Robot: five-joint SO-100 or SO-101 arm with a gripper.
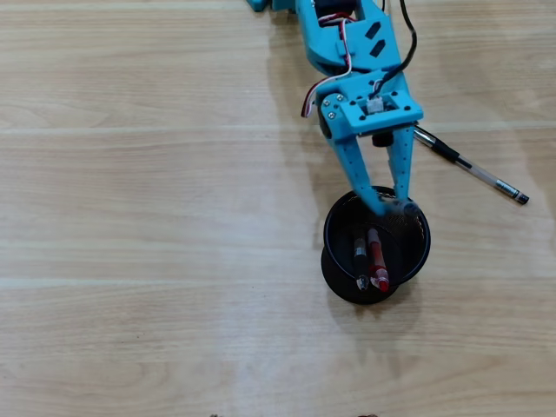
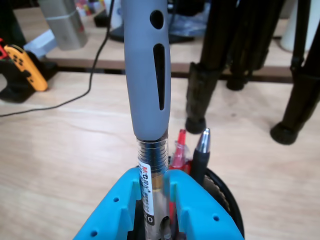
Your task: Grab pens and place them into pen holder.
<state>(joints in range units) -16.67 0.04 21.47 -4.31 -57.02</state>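
One grey pen (image 2: 148, 90) clamped upright between jaws, above pen holder (image 1: 334, 261).

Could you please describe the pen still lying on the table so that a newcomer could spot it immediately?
In the overhead view, start at the round black wire-mesh pen holder on the light wooden table, then look up and right, past the blue tool. There lies a slim clear-barrelled pen with black ends, alone and flat on the wood, unlike the pens standing in the holder.

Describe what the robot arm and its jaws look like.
The arm is bright blue plastic with dark slots, black motor parts and screw heads. Red, white and black cables loop beside the wrist. The gripper has two long, tapering blue jaws.
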